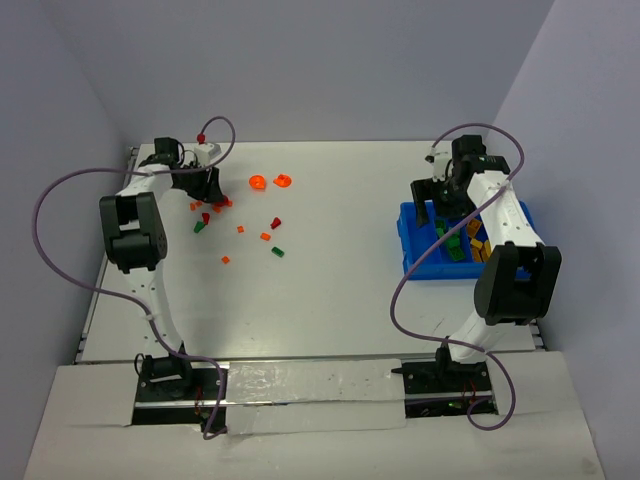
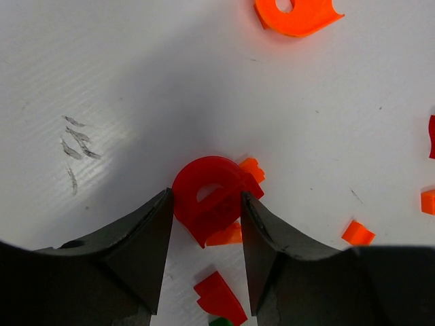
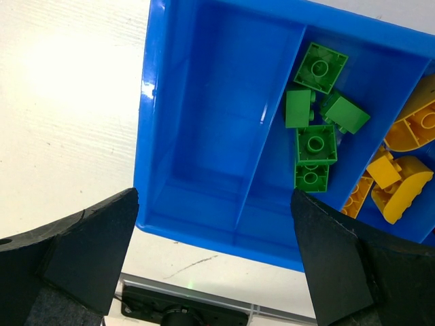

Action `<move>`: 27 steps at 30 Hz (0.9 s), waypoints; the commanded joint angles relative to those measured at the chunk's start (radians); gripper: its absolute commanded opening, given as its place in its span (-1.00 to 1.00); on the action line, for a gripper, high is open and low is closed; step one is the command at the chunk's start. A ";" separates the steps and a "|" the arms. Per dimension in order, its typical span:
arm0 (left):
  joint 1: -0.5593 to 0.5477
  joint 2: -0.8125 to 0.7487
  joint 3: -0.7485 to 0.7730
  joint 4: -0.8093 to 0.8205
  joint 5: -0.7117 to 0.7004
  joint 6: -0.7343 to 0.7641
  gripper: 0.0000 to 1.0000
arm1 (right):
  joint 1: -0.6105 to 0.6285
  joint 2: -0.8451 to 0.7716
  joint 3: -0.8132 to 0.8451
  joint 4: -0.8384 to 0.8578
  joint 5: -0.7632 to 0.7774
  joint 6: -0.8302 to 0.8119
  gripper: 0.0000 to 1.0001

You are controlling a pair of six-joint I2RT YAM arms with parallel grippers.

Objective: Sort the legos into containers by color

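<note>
Centrally, a red arched brick (image 2: 204, 183) sits between the tips of the left gripper (image 2: 205, 198), with both fingers (image 2: 146, 238) beside its flanks, and I read the jaws as not yet closed on it. It appears to rest on or just above the table (image 2: 136, 68); I cannot tell which.

Two small orange bricks (image 2: 228, 236) lie touching or tucked under the arch, and a red brick (image 2: 219, 293) lies just behind, between the fingers. An orange round piece (image 2: 296, 15) lies well apart.

To do this step well, I judge that I should close the jaws, then lift straight up and slowly, so the orange pieces drop away rather than ride along. I should also check that the curved piece does not pivot in the pinch.

Across the table, the right gripper (image 3: 214, 200) hangs with its jaws wide and empty over the near wall of the blue bin (image 3: 153, 136). The bin's end compartment (image 3: 211, 115) is bare. Green bricks (image 3: 316, 146) fill the next, and yellow bricks (image 3: 401, 183) the one beyond.

My judgement is that the red piece belongs in the bare compartment. The right arm should clear it before any hand-over or drop.
</note>
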 commanded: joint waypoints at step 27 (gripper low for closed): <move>0.008 -0.255 -0.210 0.095 0.049 -0.079 0.52 | 0.001 -0.025 0.010 0.006 -0.023 0.008 1.00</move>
